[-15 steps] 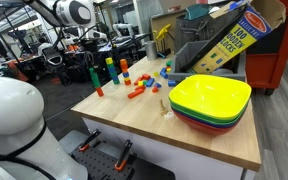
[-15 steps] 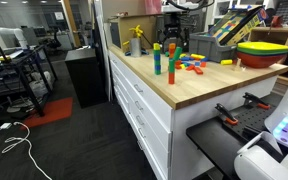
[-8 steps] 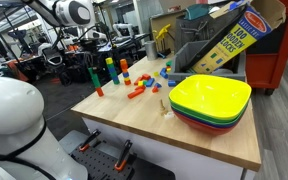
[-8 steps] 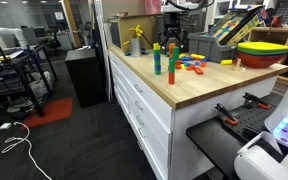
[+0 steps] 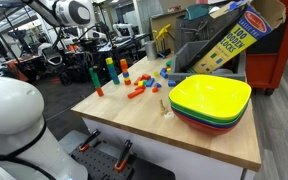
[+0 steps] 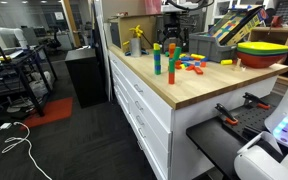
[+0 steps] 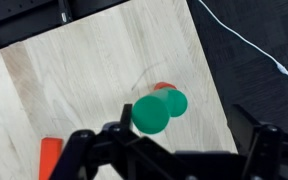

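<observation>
Two green cylinders (image 7: 151, 113) show in the wrist view, with one orange block (image 7: 50, 158). One stack of bowls (image 5: 210, 98) shows three coloured rims — yellow, green, red. One blocks box (image 5: 224, 40). The scattered small blocks (image 5: 136, 91) — too small to count.

The arm (image 5: 52, 8) was white, made of smooth, rounded links with dark bands at the joints. One joint carried a round grey cap (image 5: 78, 12) ringed in black. In the wrist view the gripper (image 7: 169, 148) was black and angular. Its fingers (image 7: 79, 148) were matte, blurred at the edges, and bore no markings that could be read.
</observation>
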Robot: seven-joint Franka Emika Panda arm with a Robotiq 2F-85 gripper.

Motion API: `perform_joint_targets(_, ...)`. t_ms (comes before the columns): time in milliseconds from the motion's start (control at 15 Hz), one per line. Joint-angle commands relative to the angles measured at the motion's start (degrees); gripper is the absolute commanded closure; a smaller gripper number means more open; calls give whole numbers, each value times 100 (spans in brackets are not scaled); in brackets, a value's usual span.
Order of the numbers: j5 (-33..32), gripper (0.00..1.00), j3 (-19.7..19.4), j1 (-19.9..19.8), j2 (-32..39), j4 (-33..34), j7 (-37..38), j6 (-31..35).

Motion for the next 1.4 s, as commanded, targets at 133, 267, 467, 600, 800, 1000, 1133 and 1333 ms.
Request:
perform_joint_targets(133,51,51,-13,8,-64,34,-67,9)
perform_joint_targets(267,52,53,-10,11,-62,33,-64,11)
perform_joint_targets(467,50,51,-11,9,-54,43,-59,8)
perform_joint_targets(600,46,37,-12,9,-52,49,-52,3)
perform_joint_targets(800,41,8,-9,10,-52,57,-40,-3)
perform_joint_targets(1000,48,0,-7,13,-59,45,-33,3)
perform_joint_targets(1133,60,0,-1,20,-73,28,-28,8)
perform_joint_targets(1333,142,0,15,45,-119,-24,-29,3)
